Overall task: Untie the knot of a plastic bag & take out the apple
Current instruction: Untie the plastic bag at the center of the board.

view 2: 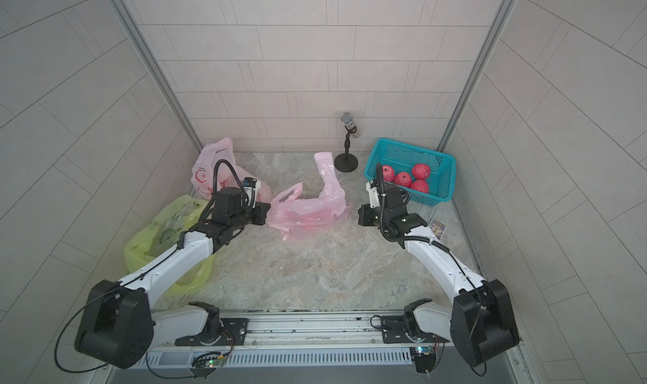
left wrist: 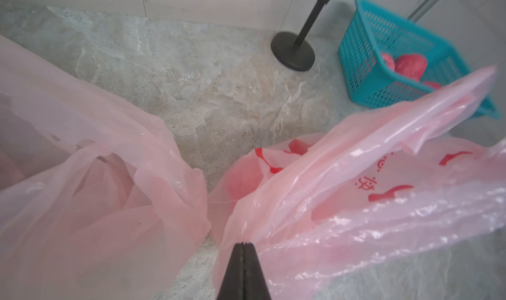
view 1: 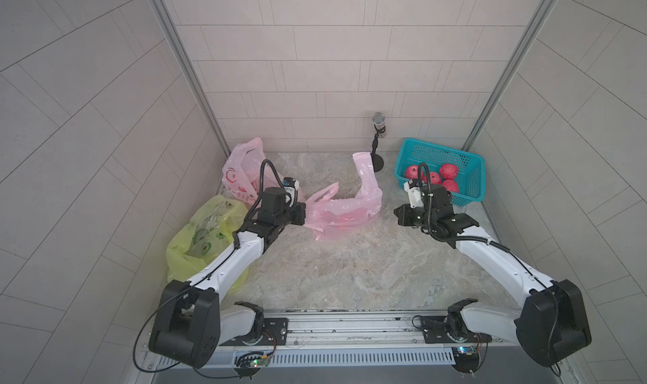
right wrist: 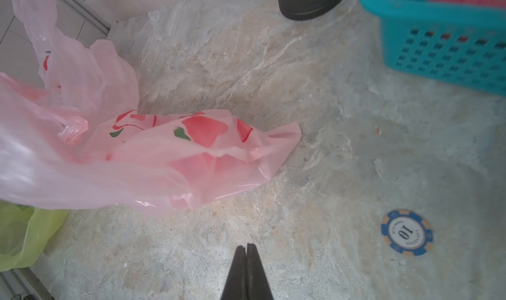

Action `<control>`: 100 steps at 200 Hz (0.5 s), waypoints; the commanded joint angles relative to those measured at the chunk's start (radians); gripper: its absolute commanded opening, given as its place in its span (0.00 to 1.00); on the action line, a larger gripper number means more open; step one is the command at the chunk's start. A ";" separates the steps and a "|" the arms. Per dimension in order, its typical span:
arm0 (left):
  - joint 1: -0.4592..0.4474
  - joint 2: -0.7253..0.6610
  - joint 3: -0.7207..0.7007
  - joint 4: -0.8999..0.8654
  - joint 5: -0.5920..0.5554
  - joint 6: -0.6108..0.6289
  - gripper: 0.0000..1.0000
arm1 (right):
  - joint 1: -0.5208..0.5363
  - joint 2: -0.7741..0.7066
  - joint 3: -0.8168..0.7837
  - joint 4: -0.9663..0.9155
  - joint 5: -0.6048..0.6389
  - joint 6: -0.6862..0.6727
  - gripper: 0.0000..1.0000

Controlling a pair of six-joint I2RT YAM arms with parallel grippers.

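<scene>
Untied pink plastic bag point(view 1: 345, 212) is lying slumped at the middle of the marble-patterned table point(view 1: 350, 270), its two handle loops resting apart in both top views, one rising toward the back wall and one trailing toward the left arm. A round red apple point(left wrist: 241, 181) is showing through the film inside the bag, on the side nearest the left arm. The left tool point(left wrist: 243, 248) is hanging at that edge of the bag with its jaws pressed together; whether any film is caught between them cannot be told. The right tool point(right wrist: 246, 248) is hovering over bare table, well apart from the bag, its jaws likewise pressed together on nothing. A blue-and-orange poker chip point(right wrist: 407, 232) marked 10 is lying flat near the right tool, and a small printed card point(view 2: 437, 229) is lying beside the right arm. A second pink bag point(view 1: 245, 168) is standing behind the left arm, with a yellow-green bag point(view 1: 203, 238) lying beneath that arm. At the back, a microphone stand point(view 1: 378, 161) is standing upright; beside it, in the right-hand corner, a teal basket point(view 1: 409, 151) is holding four red apples point(view 1: 449, 171).
</scene>
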 commanded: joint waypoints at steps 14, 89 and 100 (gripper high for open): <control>0.002 0.032 -0.128 0.431 0.077 -0.260 0.00 | 0.010 -0.012 -0.068 0.112 -0.120 0.090 0.00; -0.004 -0.084 -0.128 0.384 0.107 -0.218 0.00 | -0.013 0.070 0.171 0.071 -0.127 -0.034 0.75; -0.004 -0.101 -0.127 0.381 0.105 -0.217 0.00 | -0.016 0.091 0.196 0.079 -0.131 -0.045 0.77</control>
